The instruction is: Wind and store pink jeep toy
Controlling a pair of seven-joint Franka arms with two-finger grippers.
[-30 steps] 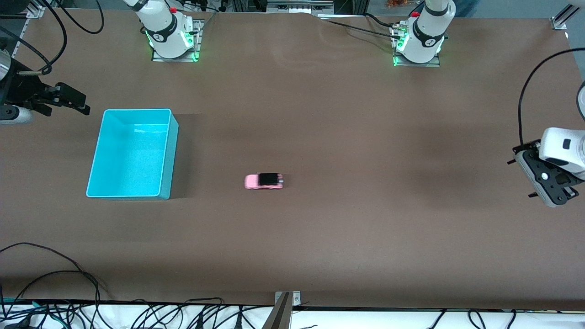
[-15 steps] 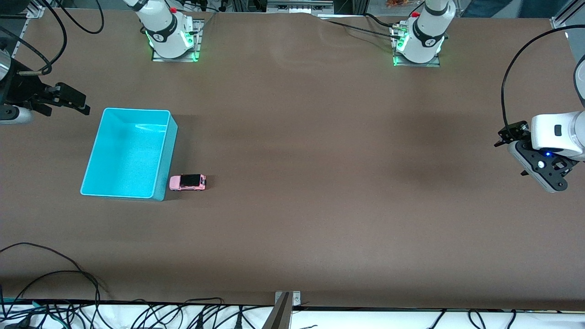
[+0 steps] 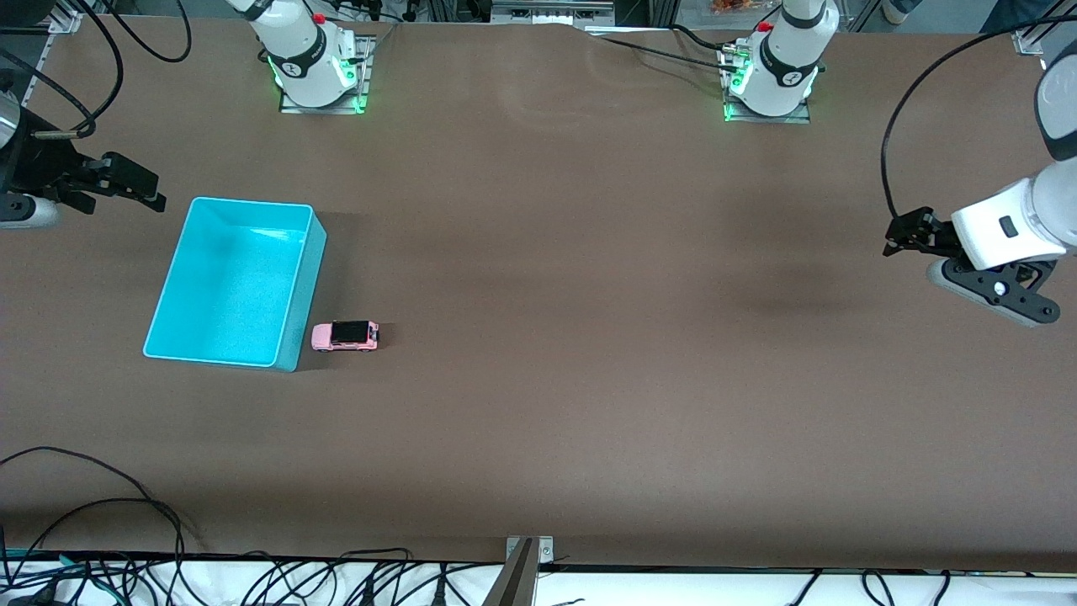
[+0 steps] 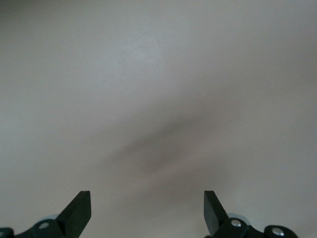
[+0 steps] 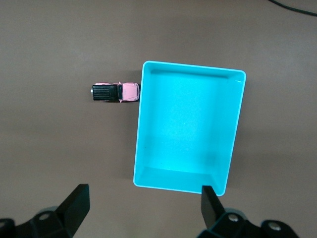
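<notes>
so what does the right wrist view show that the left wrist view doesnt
Only the right wrist view shows the pink jeep toy with its nose against the outer wall of the empty turquoise bin. Only the left wrist view shows a soft shadow on bare table and the open left hand, holding nothing. Both share the brown tabletop and an open, empty hand; the right hand is over the bin.
</notes>
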